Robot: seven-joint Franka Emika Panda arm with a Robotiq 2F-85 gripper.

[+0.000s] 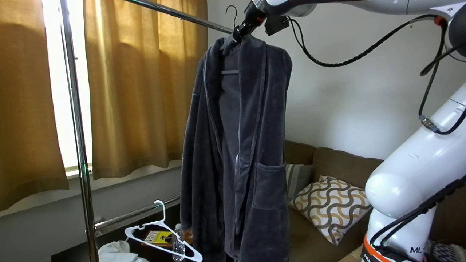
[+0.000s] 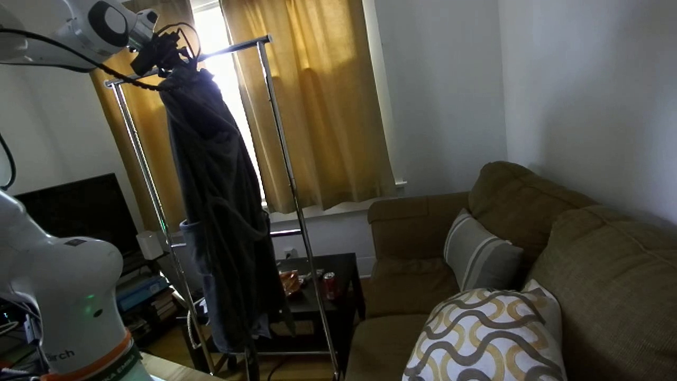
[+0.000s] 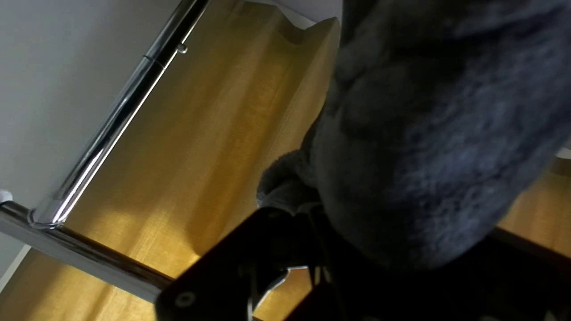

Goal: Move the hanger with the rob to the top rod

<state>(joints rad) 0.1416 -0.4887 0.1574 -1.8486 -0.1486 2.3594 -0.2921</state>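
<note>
From farther back, both exterior views show you the robe (image 1: pixel 251 142) and curtains (image 1: pixel 134 91); your wrist view looks past the robe, close up.

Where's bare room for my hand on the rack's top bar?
The thin silver metal top rod shows bare on both sides of the long grey plush robe, toward the tall chrome poles. It's crowded at the robe's collar, around the black tool.

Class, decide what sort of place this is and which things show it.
Probably a living room in a home: a brown sofa with a patterned cushion, mustard curtains at the window, and a low dark table.
</note>
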